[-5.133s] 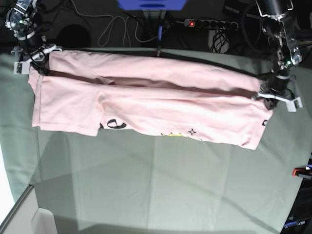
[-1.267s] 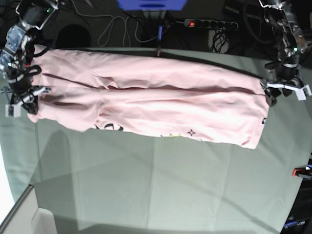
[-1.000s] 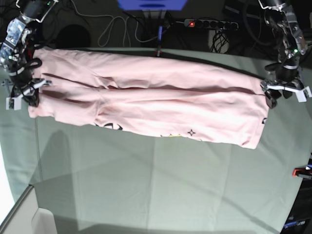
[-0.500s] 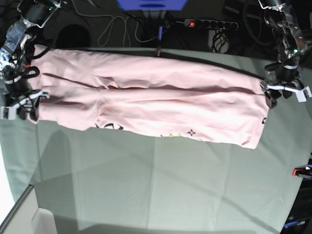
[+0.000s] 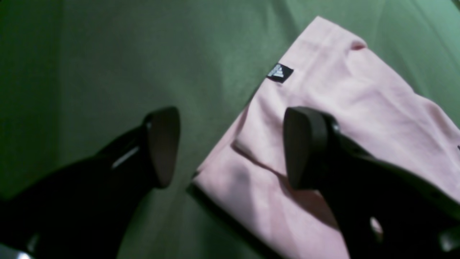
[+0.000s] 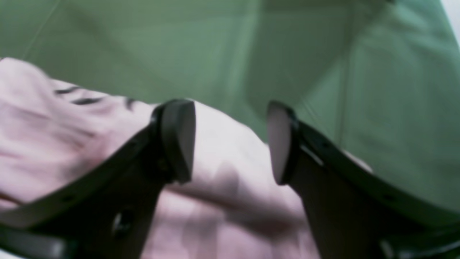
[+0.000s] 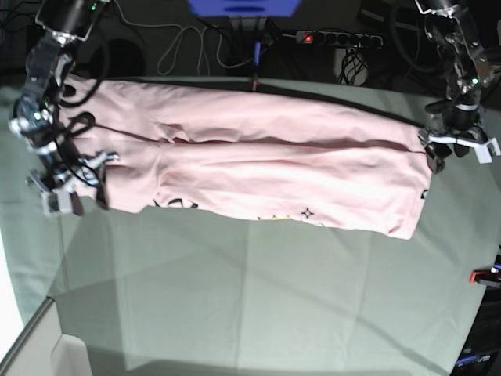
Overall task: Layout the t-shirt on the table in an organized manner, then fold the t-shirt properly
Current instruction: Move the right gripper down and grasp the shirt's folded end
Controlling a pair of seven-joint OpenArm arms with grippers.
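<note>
The pale pink t-shirt (image 7: 266, 164) lies folded lengthwise in a long band across the far half of the grey-green table (image 7: 235, 298). Black print marks peek out along its near edge. My right gripper (image 7: 74, 192) is open over the shirt's left end; in the right wrist view (image 6: 230, 142) pink cloth with black print (image 6: 222, 187) lies below the spread fingers. My left gripper (image 7: 438, 155) is open at the shirt's right end; in the left wrist view (image 5: 233, 147) it hovers over the shirt's (image 5: 323, 108) edge near a small black label (image 5: 279, 73).
Behind the table's far edge are a power strip (image 7: 337, 37) with a red light, loose cables (image 7: 188, 39) and a blue object (image 7: 243, 6). A red clamp (image 7: 484, 276) sits at the right edge. A white surface (image 7: 47, 352) shows at the near left corner.
My right arm has moved toward the near side and a little rightward along the shirt's left end. The shirt's left end has shifted slightly. My left arm has stayed in place.
</note>
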